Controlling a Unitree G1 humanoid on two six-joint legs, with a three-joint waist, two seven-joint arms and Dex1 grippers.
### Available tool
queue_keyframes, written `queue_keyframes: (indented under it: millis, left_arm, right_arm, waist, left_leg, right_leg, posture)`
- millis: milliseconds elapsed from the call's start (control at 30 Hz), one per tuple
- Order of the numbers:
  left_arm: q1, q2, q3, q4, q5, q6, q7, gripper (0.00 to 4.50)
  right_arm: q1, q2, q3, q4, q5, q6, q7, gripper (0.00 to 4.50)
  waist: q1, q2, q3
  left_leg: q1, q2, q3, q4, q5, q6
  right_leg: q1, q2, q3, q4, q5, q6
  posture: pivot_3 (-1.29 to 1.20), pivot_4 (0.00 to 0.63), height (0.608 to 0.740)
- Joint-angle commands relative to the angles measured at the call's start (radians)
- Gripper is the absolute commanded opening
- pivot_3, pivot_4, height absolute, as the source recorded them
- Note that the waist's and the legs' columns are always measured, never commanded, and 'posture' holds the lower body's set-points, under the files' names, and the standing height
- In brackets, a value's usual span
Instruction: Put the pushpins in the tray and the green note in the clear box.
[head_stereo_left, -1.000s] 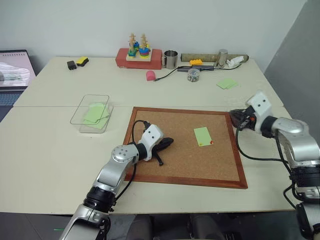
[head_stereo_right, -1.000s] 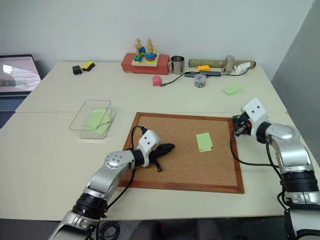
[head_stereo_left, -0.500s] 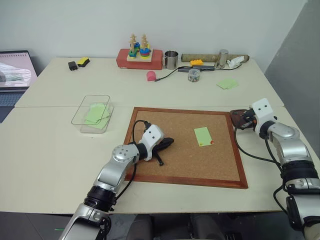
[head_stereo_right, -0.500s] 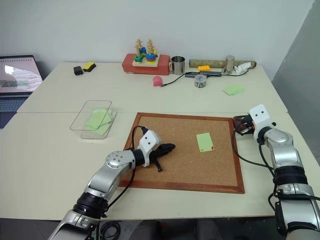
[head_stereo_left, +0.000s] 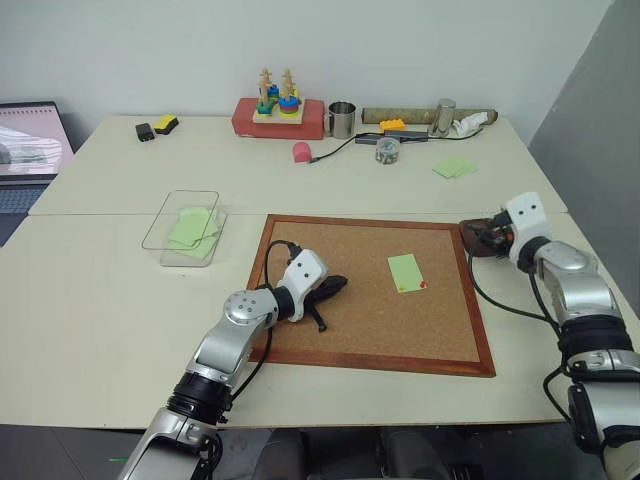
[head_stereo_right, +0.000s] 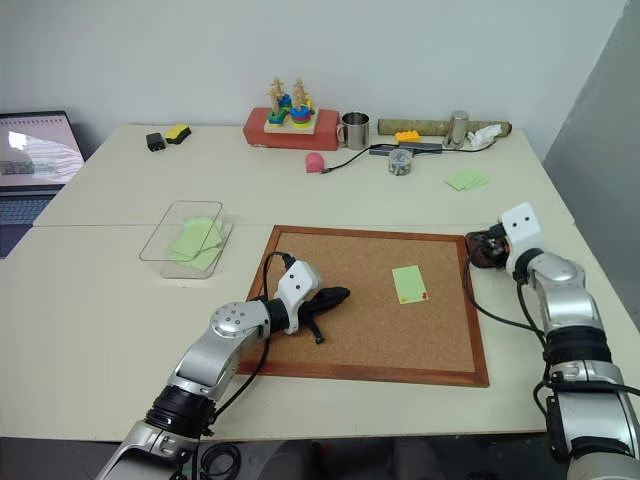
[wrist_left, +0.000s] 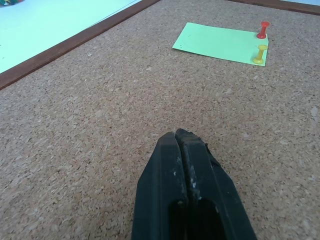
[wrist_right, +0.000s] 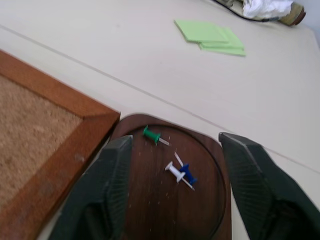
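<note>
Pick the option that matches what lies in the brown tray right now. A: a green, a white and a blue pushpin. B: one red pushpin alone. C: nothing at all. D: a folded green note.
A: the right wrist view shows the tray holding a green pushpin, a white pushpin and a blue pushpin, with the right gripper open above them.

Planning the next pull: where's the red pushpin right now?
Red pushpin is stuck in the green note's corner on the corkboard, beside a yellow pin, right of centre.
</note>
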Motion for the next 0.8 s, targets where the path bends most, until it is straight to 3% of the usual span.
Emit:
queue_keyframes:
  millis: [33, 533, 800]
  left_arm:
    - [0.029, 0.012, -0.032, 0.057, 0.046, 0.025, 0.000, 0.00]
    - [0.034, 0.014, -0.041, 0.057, 0.052, 0.015, 0.000, 0.00]
    - [0.041, 0.016, -0.042, 0.054, 0.056, 0.012, 0.000, 0.00]
  right_arm:
    - [0.022, -0.026, -0.052, -0.162, 0.060, 0.052, 0.044, 3.51]
    - [0.275, -0.074, -0.135, -0.659, 0.266, 0.231, 0.202, 3.51]
    - [0.490, -0.119, -0.086, -0.877, 0.323, 0.273, 0.310, 3.51]
  waist:
    - [0.000, 0.000, 0.000]
    - [0.002, 0.001, -0.001]
    - [0.004, 0.001, -0.001]
  left_leg:
    - [0.000, 0.000, 0.000, 0.000, 0.000, 0.000]
    - [0.000, 0.000, 0.000, 0.000, 0.000, 0.000]
    - [-0.001, 0.001, -0.001, -0.001, 0.000, 0.000]
  right_leg:
    - [0.000, 0.000, 0.000, 0.000, 0.000, 0.000]
    - [0.000, 0.000, 0.000, -0.001, 0.000, 0.000]
    - [0.000, 0.001, -0.001, -0.003, 0.000, 0.001]
  posture:
    - [0.00, 0.150, 0.740]
    - [0.00, 0.150, 0.740]
    - [0.00, 0.150, 0.740]
